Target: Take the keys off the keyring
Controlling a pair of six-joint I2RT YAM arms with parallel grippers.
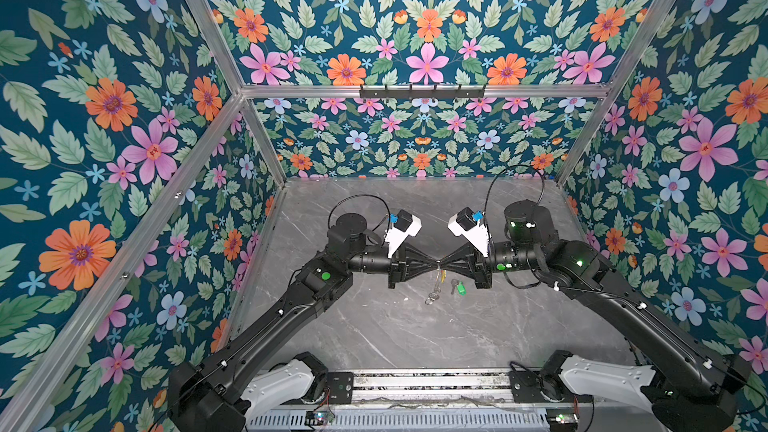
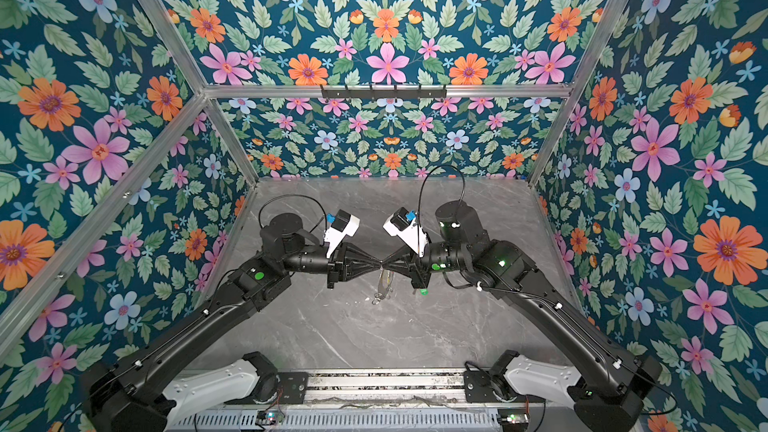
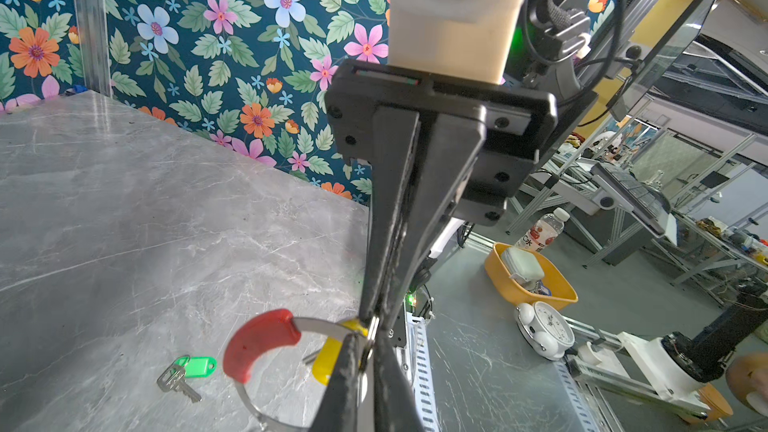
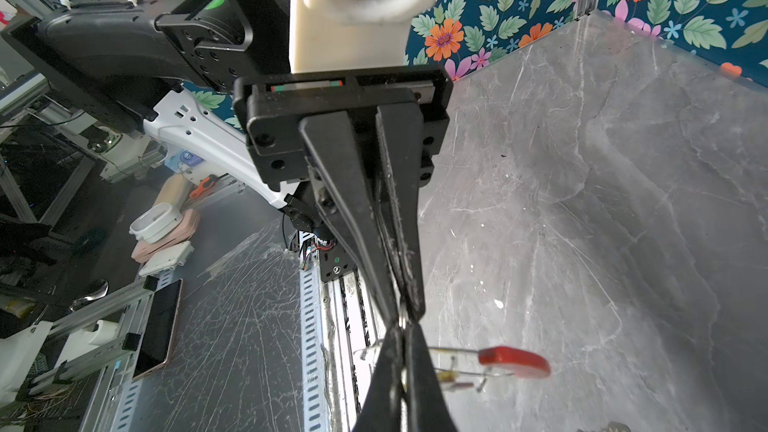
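No text reads clearly. Beyond the counter's front edge, the bottle (image 3: 541, 233) has a red label with blurred letters, and the alarm clock (image 3: 547, 326) numerals are too small.

Robotics lab, test cell. Left arm (image 1: 266, 326) and right arm (image 1: 623, 309) are mounted on a slotted rail (image 1: 432, 380). They're boxed in by an aluminium frame (image 1: 291, 91) with flower-print panels (image 1: 104, 118), over a marble-look tabletop (image 1: 415, 334). Past the open side: more framed benches (image 3: 706, 222), monitor (image 3: 681, 35), yellow tub (image 3: 511, 288) of odds and ends, alarm clock (image 3: 544, 328), water bottle (image 3: 542, 232), phone (image 4: 160, 326).
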